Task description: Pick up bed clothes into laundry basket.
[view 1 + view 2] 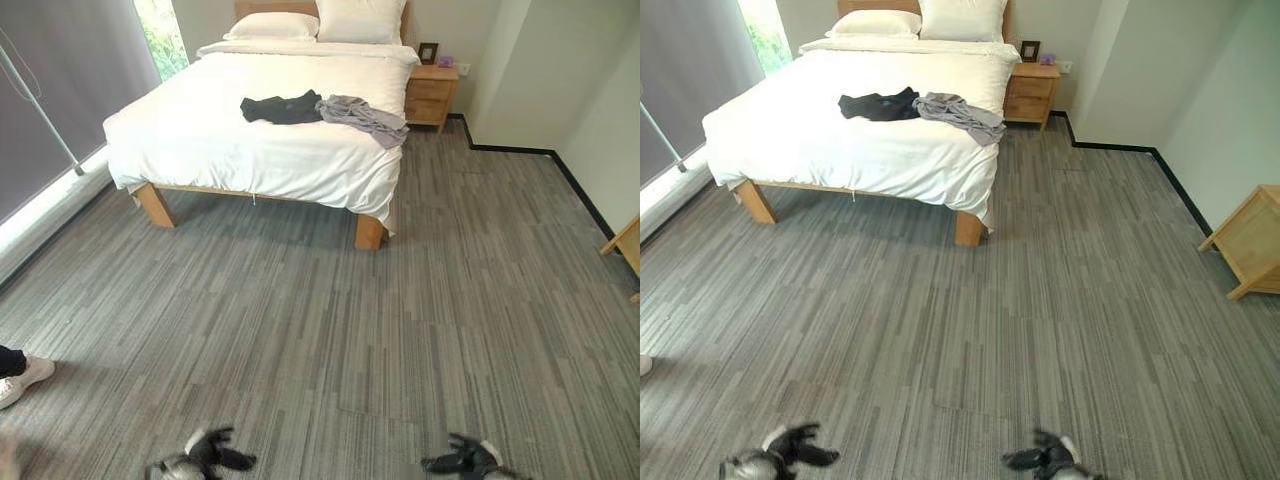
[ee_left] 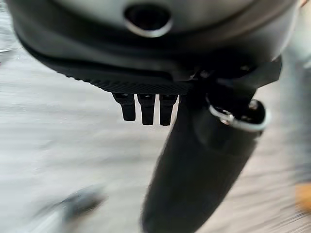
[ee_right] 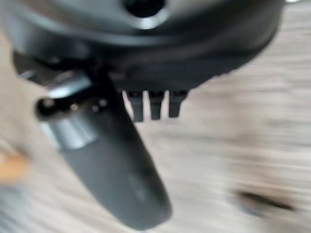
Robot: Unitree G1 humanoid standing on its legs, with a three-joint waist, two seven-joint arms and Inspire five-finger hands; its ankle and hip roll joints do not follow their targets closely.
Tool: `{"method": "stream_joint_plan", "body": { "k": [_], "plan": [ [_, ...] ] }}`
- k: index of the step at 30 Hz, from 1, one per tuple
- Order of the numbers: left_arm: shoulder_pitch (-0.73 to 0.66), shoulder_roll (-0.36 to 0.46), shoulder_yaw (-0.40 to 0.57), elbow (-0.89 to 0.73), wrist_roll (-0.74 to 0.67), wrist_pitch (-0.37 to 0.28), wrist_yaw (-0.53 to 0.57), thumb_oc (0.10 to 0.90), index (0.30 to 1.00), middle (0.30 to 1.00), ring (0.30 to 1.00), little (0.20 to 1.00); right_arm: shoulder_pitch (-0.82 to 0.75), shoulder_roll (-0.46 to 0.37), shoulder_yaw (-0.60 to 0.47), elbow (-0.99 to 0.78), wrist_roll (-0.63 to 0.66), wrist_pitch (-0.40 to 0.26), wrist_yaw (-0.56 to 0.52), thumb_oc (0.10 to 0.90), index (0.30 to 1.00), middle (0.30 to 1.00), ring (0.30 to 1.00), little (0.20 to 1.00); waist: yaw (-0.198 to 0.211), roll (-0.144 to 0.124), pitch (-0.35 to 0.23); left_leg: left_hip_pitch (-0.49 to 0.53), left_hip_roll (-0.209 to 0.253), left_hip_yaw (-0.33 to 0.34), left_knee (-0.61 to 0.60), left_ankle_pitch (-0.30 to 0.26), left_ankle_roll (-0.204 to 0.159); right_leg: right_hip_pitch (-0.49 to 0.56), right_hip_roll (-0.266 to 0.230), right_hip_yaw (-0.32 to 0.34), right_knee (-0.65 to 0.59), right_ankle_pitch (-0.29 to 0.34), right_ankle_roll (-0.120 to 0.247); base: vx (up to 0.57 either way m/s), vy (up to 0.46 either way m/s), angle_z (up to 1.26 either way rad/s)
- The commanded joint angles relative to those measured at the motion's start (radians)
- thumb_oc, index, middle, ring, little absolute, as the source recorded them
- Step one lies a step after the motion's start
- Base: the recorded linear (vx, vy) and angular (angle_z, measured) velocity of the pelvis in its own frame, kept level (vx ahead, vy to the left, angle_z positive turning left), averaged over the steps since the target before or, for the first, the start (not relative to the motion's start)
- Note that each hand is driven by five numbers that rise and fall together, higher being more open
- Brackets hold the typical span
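Grey carpet [image 1: 330,330], white bed [image 1: 260,130] with dark garment [image 1: 282,107], grey garment [image 1: 362,117], both robot hands [image 1: 212,452] [image 1: 462,460] empty, fingers relaxed.

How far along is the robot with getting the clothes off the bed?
Nothing looks done: the black garment and grey garment lie on the bed. The left hand and right hand hold nothing, low over the carpet. Everything remains.

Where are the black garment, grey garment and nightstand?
black garment [image 1: 281,108], left eye view, middle of the cloth
grey garment [image 1: 365,117], left eye view, middle of the cloth
nightstand [image 1: 430,97], left eye view, drawer front
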Motion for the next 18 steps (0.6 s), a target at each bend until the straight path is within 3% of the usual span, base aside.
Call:
{"method": "stream_joint_plan", "body": {
  "k": [1,5,13,15,16,17,18],
  "plan": [
    [-0.085,0.13,0.093,-0.303,-0.072,-0.141,0.064,0.8,0.9,0.9,0.9,0.9,-0.047,-0.022,-0.024,-0.254,0.199,-0.114,-0.017,0.8,0.9,0.9,0.9,0.9,0.0,-0.04,-0.011,0.031,0.066,-0.019,-0.084,-0.02,-0.098,0.105,-0.098,0.02,-0.288,0.16,0.144,-0.01,0.018,0.04],
    [-0.111,0.125,0.134,-0.46,-0.075,-0.15,0.128,0.8,0.9,0.9,0.9,0.9,-0.033,-0.016,-0.039,-0.521,0.143,-0.147,-0.062,0.8,0.9,0.9,0.9,0.9,-0.001,-0.04,-0.006,0.022,0.053,-0.026,-0.084,-0.023,-0.09,0.097,-0.11,0.023,-0.288,0.163,0.15,0.0,0.028,0.01],
    [-0.142,0.03,0.125,-0.435,-0.238,-0.157,0.132,0.8,0.9,0.9,0.9,0.9,-0.105,0.022,0.046,-0.586,0.053,-0.137,-0.088,0.8,0.9,0.9,0.9,0.9,0.0,-0.036,0.032,0.003,0.005,-0.015,-0.084,-0.031,-0.05,0.046,-0.156,0.064,-0.256,0.196,0.169,-0.03,0.096,-0.07],
    [-0.125,-0.018,0.131,-0.427,-0.306,-0.162,0.12,0.8,0.9,0.9,0.9,0.9,-0.099,0.039,0.058,-0.61,0.04,-0.145,-0.078,0.8,0.9,0.9,0.9,0.9,0.002,-0.028,0.066,0.012,-0.017,-0.012,-0.084,-0.048,-0.015,-0.047,-0.187,0.103,-0.064,0.161,0.179,-0.01,0.254,-0.21],
    [-0.117,-0.027,0.128,-0.437,-0.3,-0.159,0.117,0.8,0.9,0.9,0.9,0.9,-0.076,0.04,0.048,-0.649,-0.004,-0.153,-0.091,0.8,0.9,0.9,0.9,0.9,-0.009,-0.023,0.089,0.035,-0.026,-0.014,-0.084,-0.057,0.004,-0.115,-0.204,0.114,0.105,0.224,0.186,0.04,0.184,-0.17],
    [-0.117,-0.028,0.128,-0.438,-0.3,-0.158,0.118,0.8,0.9,0.9,0.9,0.9,-0.074,0.04,0.048,-0.652,-0.005,-0.152,-0.092,0.8,0.9,0.9,0.9,0.9,-0.006,-0.026,0.089,0.034,-0.029,-0.011,-0.084,-0.057,0.006,-0.123,-0.207,0.12,0.118,0.219,0.188,0.09,0.203,-0.14],
    [-0.111,-0.029,0.13,-0.452,-0.295,-0.153,0.116,0.8,0.9,0.9,0.9,0.9,-0.053,0.043,0.034,-0.672,-0.029,-0.156,-0.103,0.8,0.9,0.9,0.9,0.9,-0.011,-0.018,0.1,0.051,-0.031,-0.013,-0.084,-0.062,0.018,-0.158,-0.214,0.124,0.234,0.249,0.184,0.1,0.134,0.01]
  ]
}}
